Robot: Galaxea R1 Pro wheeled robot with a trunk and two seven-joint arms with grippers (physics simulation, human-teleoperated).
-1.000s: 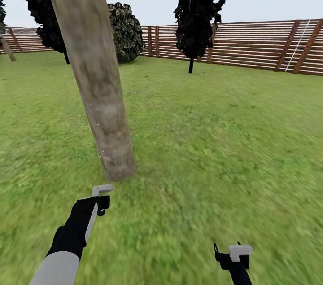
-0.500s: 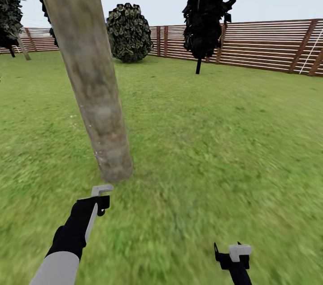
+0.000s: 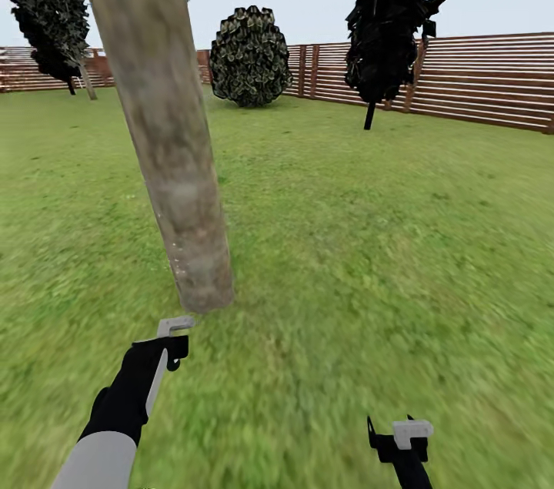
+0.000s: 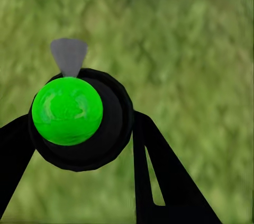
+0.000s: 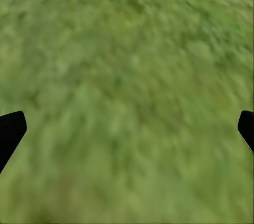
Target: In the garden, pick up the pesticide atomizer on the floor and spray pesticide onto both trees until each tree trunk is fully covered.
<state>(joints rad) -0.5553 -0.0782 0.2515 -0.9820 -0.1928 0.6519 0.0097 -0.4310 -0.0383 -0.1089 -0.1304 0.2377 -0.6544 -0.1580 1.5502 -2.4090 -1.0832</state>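
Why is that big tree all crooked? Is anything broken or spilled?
The tree trunk leans, its top tilted toward the left, but it looks whole and its base sits on the grass. Nothing looks spilled or broken. The left gripper holds a black sprayer with a green ball; the right gripper hangs open above grass.

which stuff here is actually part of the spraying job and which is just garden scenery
Part of the job:
- pesticide atomizer, held in the left gripper
- tree trunk, close ahead
- grass floor

Just scenery:
- round dark bush
- slatted wooden fence
- dark thin-stemmed tree by the fence
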